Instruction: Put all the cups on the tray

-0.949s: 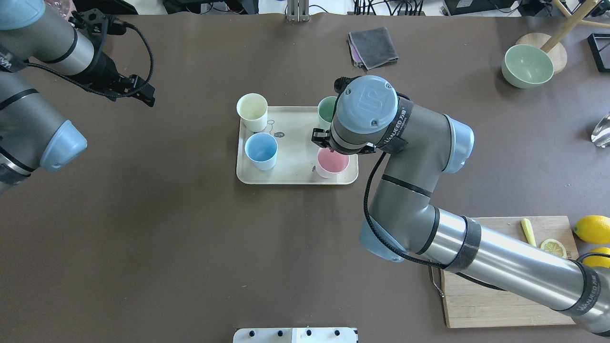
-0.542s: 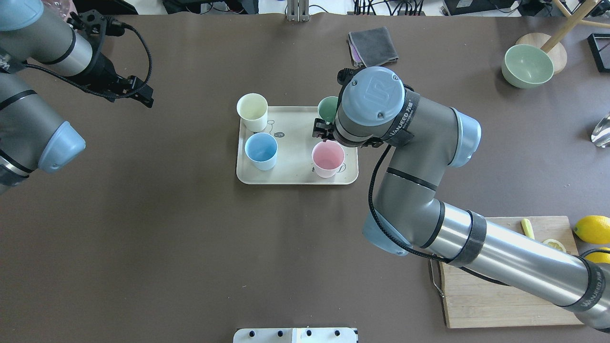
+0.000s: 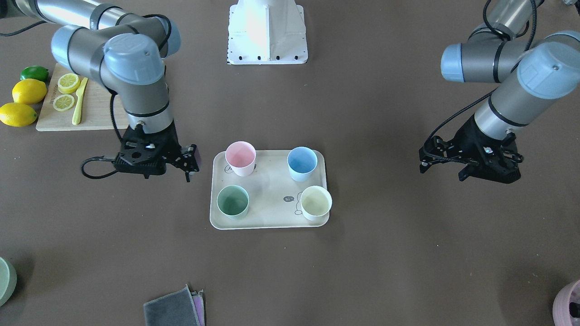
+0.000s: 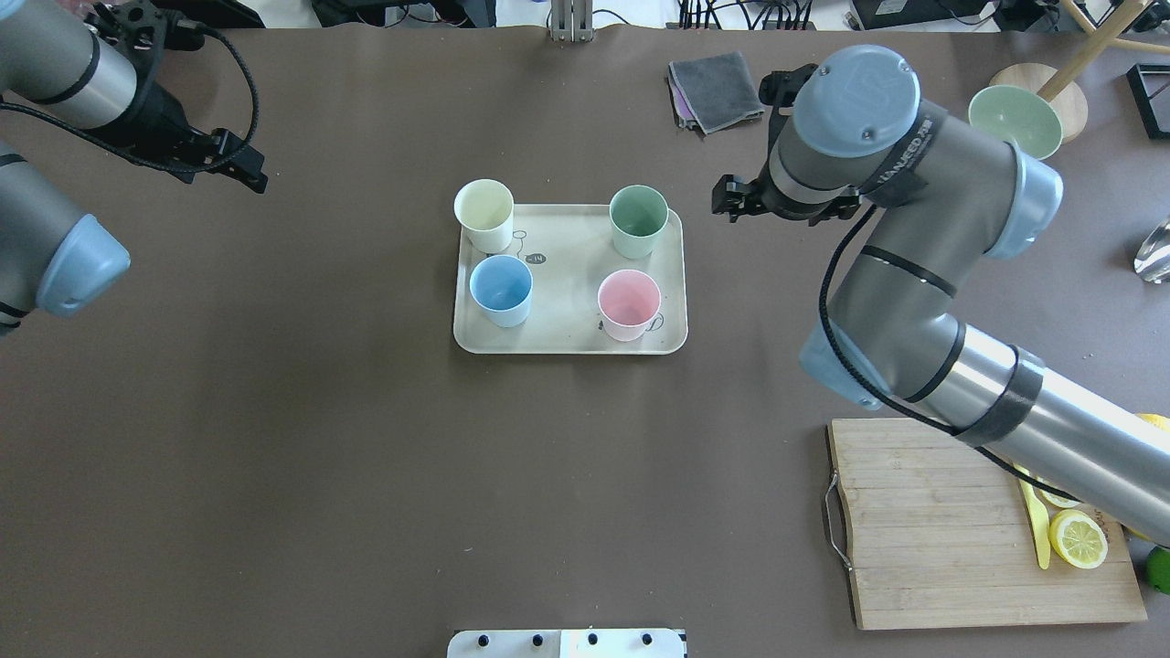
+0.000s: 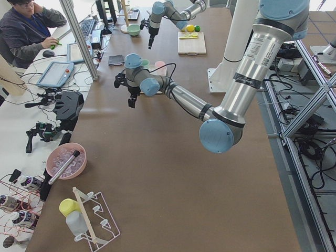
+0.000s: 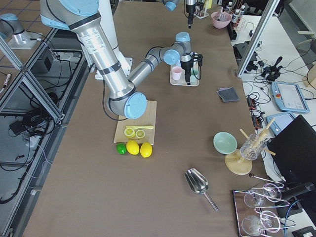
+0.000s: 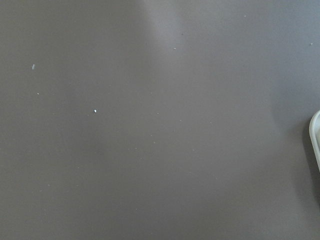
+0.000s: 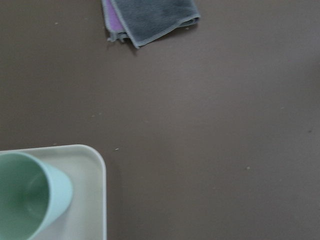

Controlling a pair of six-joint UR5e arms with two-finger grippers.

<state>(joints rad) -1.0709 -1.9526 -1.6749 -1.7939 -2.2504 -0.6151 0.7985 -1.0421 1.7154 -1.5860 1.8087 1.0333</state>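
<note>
Four cups (image 4: 629, 302) are standing on the tray (image 4: 567, 306). The right gripper (image 4: 728, 199), jaws apart and empty, is hovering near the green cup (image 4: 638, 217) corner; the left gripper (image 4: 245, 166), also apart, is hanging well off.

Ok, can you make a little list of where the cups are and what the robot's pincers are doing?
Tray: flat cream rectangular tray, four cups on it
Pink plastic cup: upright, on tray
Sage green plastic cup: same
Light blue plastic cup: same
Pale yellow plastic cup: same, at corner
Left pincer: open, empty, far off
Right pincer: open, empty, beside tray
</note>
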